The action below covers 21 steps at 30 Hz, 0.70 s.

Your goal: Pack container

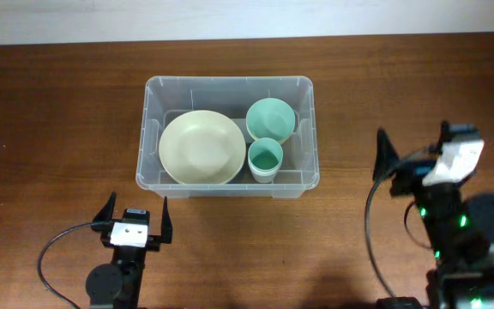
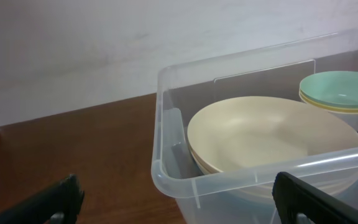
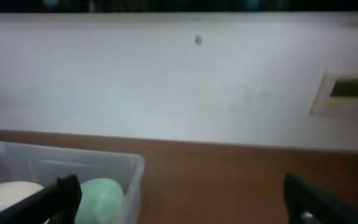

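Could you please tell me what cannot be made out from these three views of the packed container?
Overhead: the container floor beneath the cream dish, green bowl and cup is hidden by them.
Left wrist: the cup is cut off by the right edge.
Right wrist: blurred; the lower edge and a finger of the right tool hide most of the container.

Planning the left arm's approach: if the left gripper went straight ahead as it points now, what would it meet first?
Probably the clear container, at its near left corner, which lies ahead between the fingers of the open left gripper; the gap before it is hard to judge.
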Motion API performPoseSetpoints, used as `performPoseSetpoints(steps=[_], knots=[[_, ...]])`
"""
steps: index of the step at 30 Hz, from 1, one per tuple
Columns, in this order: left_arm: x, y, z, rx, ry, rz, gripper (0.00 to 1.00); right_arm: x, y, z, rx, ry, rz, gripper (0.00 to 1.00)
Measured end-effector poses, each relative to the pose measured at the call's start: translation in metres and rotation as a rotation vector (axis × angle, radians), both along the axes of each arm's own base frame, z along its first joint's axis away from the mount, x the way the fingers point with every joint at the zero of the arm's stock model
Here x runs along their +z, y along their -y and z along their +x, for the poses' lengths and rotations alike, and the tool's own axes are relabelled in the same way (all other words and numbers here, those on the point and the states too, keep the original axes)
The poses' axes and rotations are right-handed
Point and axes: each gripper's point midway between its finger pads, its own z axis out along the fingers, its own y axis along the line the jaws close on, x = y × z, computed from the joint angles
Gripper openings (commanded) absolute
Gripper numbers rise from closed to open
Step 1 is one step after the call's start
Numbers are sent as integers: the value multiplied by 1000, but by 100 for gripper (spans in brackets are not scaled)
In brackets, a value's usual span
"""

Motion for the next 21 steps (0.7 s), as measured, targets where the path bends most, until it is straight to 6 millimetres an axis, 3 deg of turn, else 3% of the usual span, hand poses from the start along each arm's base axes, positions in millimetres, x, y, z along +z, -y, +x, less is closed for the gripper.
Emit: performPoseSetpoints(steps=[5,11,17,21], knots=[[0,0,0,0,0,0,100,-40,-13,-18,86,79,-145,99],[0,0,0,0,0,0,100,-68,-19,-41,117,166,-204,99],[0,0,0,0,-1,0,100,-81,-20,-53,117,234,-216,99],[0,0,0,0,-1,0,99,-92,-20,-50,116,254,-221,99]])
